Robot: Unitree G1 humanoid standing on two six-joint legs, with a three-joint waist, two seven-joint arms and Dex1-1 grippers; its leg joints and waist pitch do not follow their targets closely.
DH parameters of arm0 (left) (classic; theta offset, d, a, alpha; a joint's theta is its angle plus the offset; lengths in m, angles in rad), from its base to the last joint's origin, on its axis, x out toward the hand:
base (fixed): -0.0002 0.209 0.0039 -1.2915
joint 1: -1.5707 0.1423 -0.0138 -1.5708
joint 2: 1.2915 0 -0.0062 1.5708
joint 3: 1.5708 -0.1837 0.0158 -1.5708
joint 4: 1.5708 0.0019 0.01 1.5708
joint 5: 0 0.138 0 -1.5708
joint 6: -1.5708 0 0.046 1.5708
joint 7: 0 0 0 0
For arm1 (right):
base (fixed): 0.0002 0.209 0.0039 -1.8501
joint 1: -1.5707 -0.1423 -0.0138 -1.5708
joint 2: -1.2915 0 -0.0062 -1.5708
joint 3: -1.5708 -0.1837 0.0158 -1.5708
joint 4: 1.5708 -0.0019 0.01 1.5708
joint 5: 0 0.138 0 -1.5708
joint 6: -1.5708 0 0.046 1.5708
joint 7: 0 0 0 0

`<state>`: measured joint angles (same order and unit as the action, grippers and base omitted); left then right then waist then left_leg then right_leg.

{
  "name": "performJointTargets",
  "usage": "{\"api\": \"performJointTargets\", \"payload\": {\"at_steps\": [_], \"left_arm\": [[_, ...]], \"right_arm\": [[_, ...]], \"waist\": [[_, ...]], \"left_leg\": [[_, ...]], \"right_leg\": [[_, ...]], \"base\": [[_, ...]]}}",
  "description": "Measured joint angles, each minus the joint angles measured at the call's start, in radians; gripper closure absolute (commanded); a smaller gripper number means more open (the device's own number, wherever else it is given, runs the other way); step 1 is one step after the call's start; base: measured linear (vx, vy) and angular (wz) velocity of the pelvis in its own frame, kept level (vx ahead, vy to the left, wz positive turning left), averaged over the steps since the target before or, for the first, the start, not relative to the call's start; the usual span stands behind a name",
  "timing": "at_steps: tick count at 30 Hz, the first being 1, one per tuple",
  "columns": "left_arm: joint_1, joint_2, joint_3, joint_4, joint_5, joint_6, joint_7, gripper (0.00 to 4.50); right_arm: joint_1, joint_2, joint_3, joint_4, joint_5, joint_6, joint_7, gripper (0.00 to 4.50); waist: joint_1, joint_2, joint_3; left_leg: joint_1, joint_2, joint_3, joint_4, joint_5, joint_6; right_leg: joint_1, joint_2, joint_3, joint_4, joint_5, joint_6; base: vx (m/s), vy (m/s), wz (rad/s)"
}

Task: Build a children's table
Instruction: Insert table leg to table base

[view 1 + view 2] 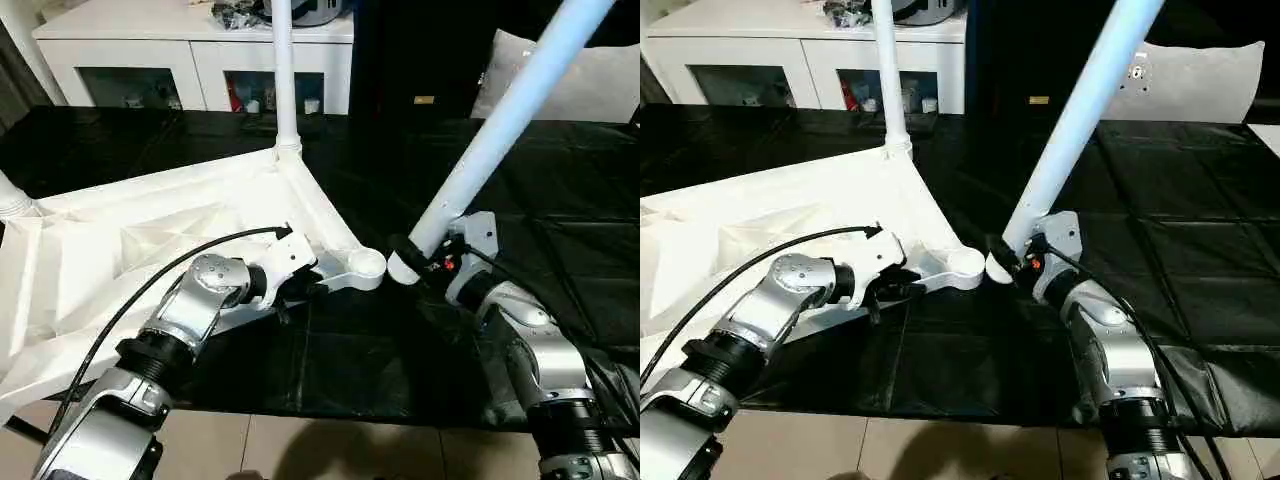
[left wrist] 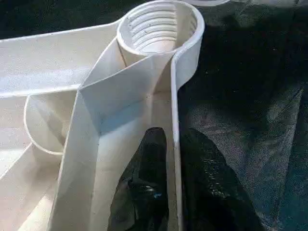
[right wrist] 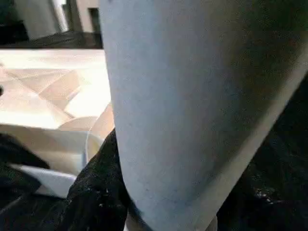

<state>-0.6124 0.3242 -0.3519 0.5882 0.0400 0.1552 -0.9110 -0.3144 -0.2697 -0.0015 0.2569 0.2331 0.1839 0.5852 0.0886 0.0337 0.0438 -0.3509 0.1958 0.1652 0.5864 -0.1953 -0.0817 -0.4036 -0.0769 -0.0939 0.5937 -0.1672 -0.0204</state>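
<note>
Beside the empty socket (image 1: 366, 262), the right tool (image 1: 425, 258) holds a leg (image 1: 505, 125)

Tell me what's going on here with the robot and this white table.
The robot is assembling an upturned table top on a black surface. Its left hand pinches the top's rim beside the empty corner socket. Its right hand holds a loose leg tilted, its lower end just beside that socket, not yet in. Another leg already stands upright at the far corner.
</note>
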Motion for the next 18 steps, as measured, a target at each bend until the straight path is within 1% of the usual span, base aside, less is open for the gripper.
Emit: {"api": "performJointTargets", "payload": {"at_steps": [1, 3, 5, 7, 9, 11, 13, 18], "left_arm": [[-0.004, 0.0, -0.002, 0.007, 0.002, -0.006, -0.004, 4.19], [-0.006, 0.001, -0.005, 0.01, 0.007, -0.013, -0.015, 4.22], [-0.007, 0.007, -0.011, 0.014, 0.012, -0.028, -0.021, 4.4], [-0.007, 0.024, -0.025, 0.014, 0.022, -0.067, -0.04, 4.47], [-0.001, 0.041, -0.037, 0.014, 0.024, -0.108, -0.067, 4.5], [0.011, 0.056, -0.038, 0.014, 0.023, -0.16, -0.096, 4.5], [0.019, 0.07, -0.04, 0.014, 0.02, -0.204, -0.142, 4.5], [0.051, 0.099, -0.045, -0.023, -0.003, -0.243, -0.228, 4.5]], "right_arm": [[-0.002, -0.006, 0.005, 0.0, 0.0, 0.006, 0.013, 2.6], [-0.003, -0.012, 0.01, -0.001, 0.0, 0.012, 0.028, 2.6], [-0.01, -0.019, 0.012, -0.002, 0.0, 0.023, 0.045, 2.6], [-0.028, -0.032, 0.017, -0.006, 0.004, 0.051, 0.074, 2.6], [-0.041, -0.043, 0.021, -0.029, 0.021, 0.077, 0.103, 2.6], [-0.045, -0.047, 0.033, -0.063, 0.046, 0.096, 0.133, 2.6], [-0.046, -0.055, 0.056, -0.094, 0.064, 0.129, 0.176, 2.6], [-0.064, -0.076, 0.108, -0.142, 0.089, 0.191, 0.268, 2.6]], "waist": [[0.0, 0.0, 0.0], [0.0, 0.0, 0.0], [-0.002, 0.0, 0.0], [-0.004, 0.0, 0.0], [-0.002, -0.001, 0.0], [0.002, -0.001, 0.0], [0.007, -0.001, 0.0], [0.023, -0.001, 0.0]], "left_leg": [[0.0, 0.0, 0.0, 0.0, 0.0, 0.0], [0.0, 0.0, 0.0, 0.0, 0.0, 0.0], [0.0, 0.0, 0.0, 0.0, 0.0, 0.0], [0.0, 0.0, -0.001, 0.0, 0.0, 0.0], [0.0, 0.001, -0.001, -0.001, 0.0, 0.0], [0.0, 0.001, 0.0, -0.002, 0.0, 0.0], [0.0, 0.001, 0.0, -0.002, 0.0, 0.0], [0.0, 0.001, 0.0, -0.001, 0.0, 0.0]], "right_leg": [[0.0, 0.0, 0.0, 0.0, 0.0, 0.0], [0.0, 0.0, 0.0, 0.0, 0.0, 0.0], [0.0, 0.0, 0.0, 0.0, 0.0, 0.0], [0.0, 0.0, 0.0, 0.0, 0.0, 0.0], [0.0, 0.0, 0.0, 0.0, 0.0, 0.0], [0.0, 0.0, -0.001, 0.0, -0.002, 0.0], [0.0, 0.0, -0.001, 0.0, -0.002, 0.0], [0.0, 0.0, 0.0, 0.0, -0.002, 0.0]], "base": [[0.0, 0.0, 0.0], [0.0, 0.0, 0.0], [0.0, 0.0, 0.0], [0.0, 0.0, 0.0], [0.0, 0.0, 0.0], [0.0, 0.0, 0.0], [0.0, 0.0, 0.0], [0.0, 0.0, 0.0]]}}
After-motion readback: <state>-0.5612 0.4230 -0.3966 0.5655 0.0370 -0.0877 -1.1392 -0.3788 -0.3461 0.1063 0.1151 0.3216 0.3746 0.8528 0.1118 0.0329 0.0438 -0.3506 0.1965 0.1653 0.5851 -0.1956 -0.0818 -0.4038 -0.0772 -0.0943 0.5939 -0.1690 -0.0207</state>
